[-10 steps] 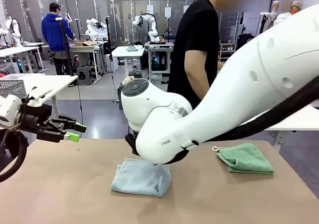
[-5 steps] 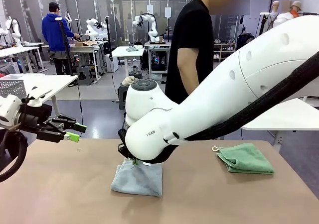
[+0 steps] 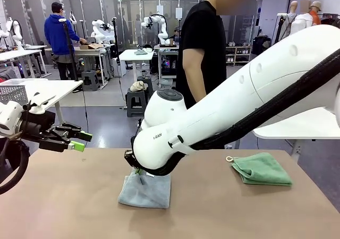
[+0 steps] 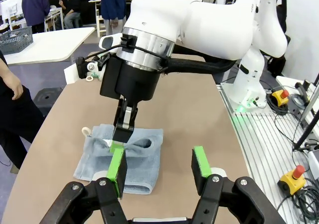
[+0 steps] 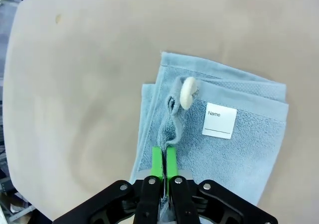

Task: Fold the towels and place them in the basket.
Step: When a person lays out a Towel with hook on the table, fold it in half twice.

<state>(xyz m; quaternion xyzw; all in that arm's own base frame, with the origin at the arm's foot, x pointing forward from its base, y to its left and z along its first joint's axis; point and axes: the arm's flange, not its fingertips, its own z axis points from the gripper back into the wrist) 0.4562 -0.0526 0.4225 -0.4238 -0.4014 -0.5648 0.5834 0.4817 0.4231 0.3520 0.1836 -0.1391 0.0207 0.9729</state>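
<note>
A pale blue-grey towel [image 3: 146, 192] lies folded near the table's middle. My right gripper [image 3: 139, 171] stands over it, pointing down and shut on a pinched ridge of the cloth. In the right wrist view the right gripper [image 5: 164, 157] pinches the towel [image 5: 239, 149] just below its white loop [image 5: 188, 92]. The green towel [image 3: 261, 169] lies folded at the right, apart from both grippers. My left gripper [image 3: 78, 141] hovers open off the table's left edge with nothing between its fingers. The left wrist view looks past the left gripper [image 4: 159, 165] at the towel [image 4: 142, 171]. The basket is in view.
A person in a black shirt [image 3: 204, 42] stands at the far side of the table. A paler grey mesh basket [image 3: 13, 93] sits on a white table at far left. My right arm's white body [image 3: 239, 101] spans the table's middle and right.
My right arm has swung left and drawn the blue-grey towel's right side over, so the cloth is narrower now. The person has stepped left. My left arm has not moved.
</note>
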